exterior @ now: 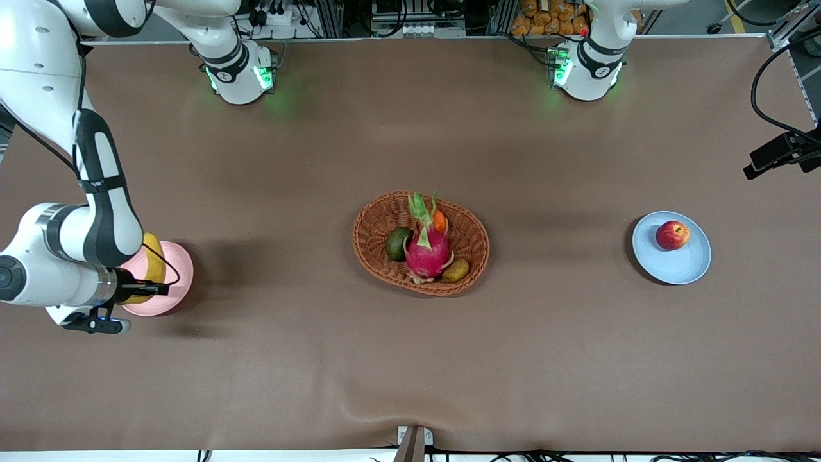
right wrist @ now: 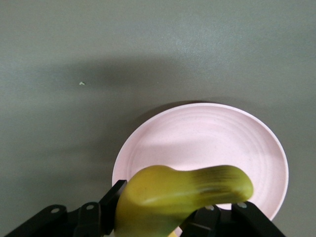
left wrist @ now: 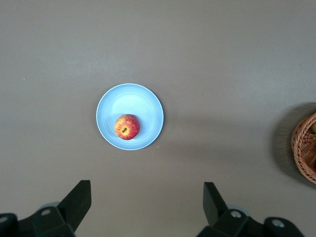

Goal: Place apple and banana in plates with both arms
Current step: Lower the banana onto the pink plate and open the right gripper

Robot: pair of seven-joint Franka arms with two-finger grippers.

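Note:
The yellow banana (exterior: 152,256) hangs just over the pale pink plate (exterior: 176,282) at the right arm's end of the table, with my right gripper (exterior: 144,289) shut on it. In the right wrist view the banana (right wrist: 187,190) fills the space between the black fingers (right wrist: 114,193), with the pink plate (right wrist: 207,143) below. The red apple (exterior: 672,235) lies on the light blue plate (exterior: 680,266) at the left arm's end. My left gripper (left wrist: 147,185) is open and empty, high above the table beside the blue plate (left wrist: 143,106) and the apple (left wrist: 127,127).
A brown wicker basket (exterior: 471,256) stands mid-table holding a magenta dragon fruit (exterior: 426,253), a green avocado (exterior: 397,244), a small orange fruit (exterior: 439,221) and a brownish fruit (exterior: 455,271). A black cabled part (exterior: 779,154) juts in at the left arm's end.

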